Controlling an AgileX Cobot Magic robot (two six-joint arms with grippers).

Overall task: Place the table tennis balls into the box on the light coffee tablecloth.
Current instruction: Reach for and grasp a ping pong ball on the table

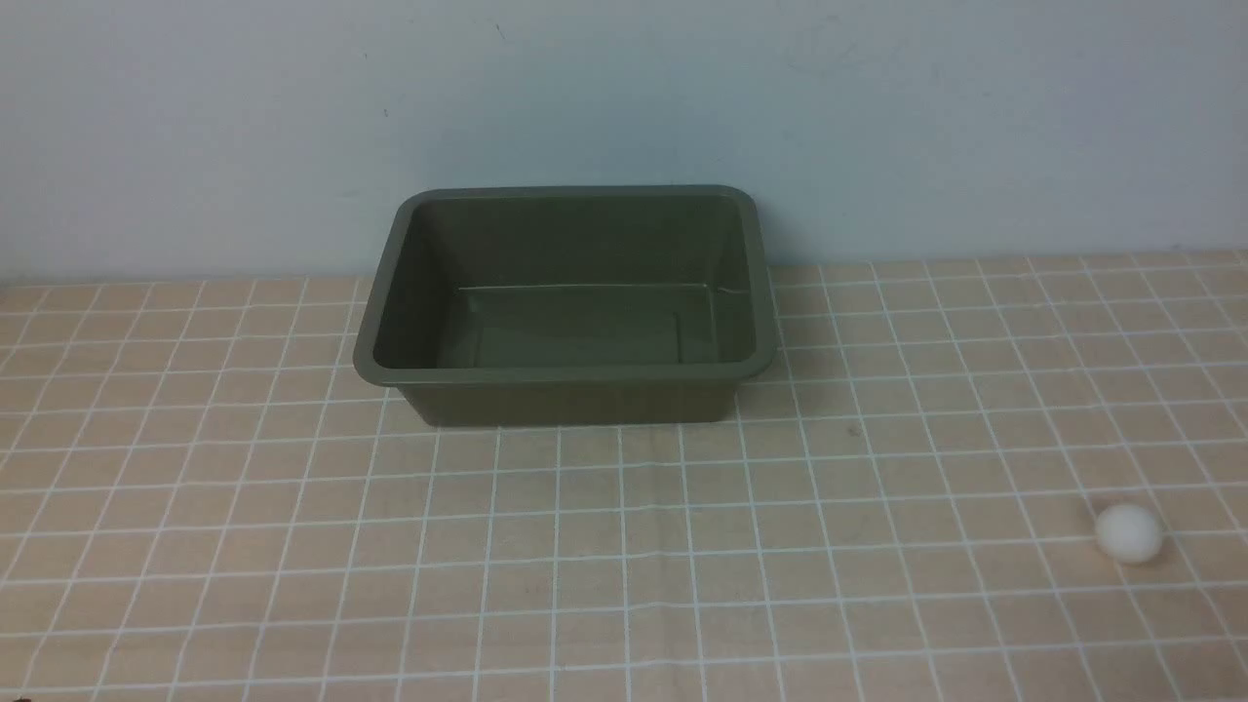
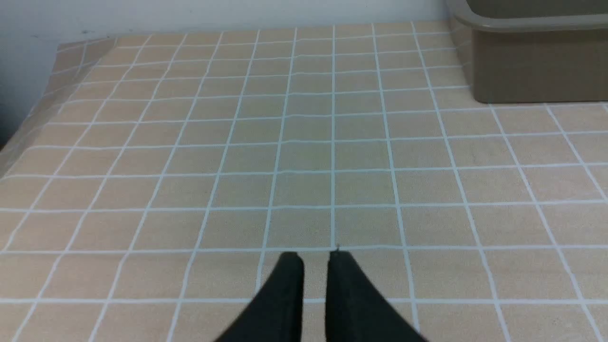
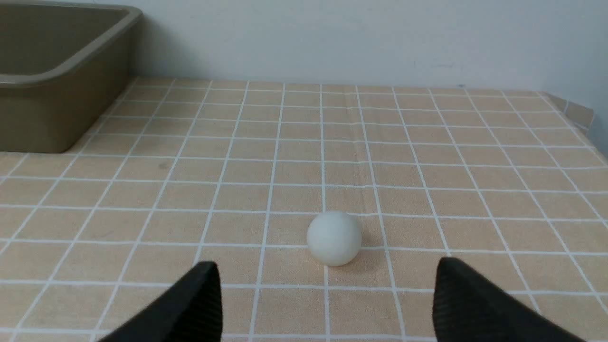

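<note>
The white table tennis ball (image 1: 1129, 533) lies on the light coffee tablecloth (image 1: 624, 546) at the near right. The dark olive-green box (image 1: 565, 366) stands empty at the back middle, against the wall. Neither gripper shows in the front view. In the right wrist view my right gripper (image 3: 327, 268) is open, its black fingertips spread wide well short of the ball (image 3: 334, 238), which lies ahead of and below them. In the left wrist view my left gripper (image 2: 314, 256) is shut and empty over bare cloth, with the box (image 2: 536, 66) ahead.
A pale wall runs behind the table. The cloth's left edge (image 2: 28, 128) drops off in the left wrist view, and its right far corner (image 3: 577, 111) shows in the right wrist view. The box corner (image 3: 61, 76) is well apart from the ball.
</note>
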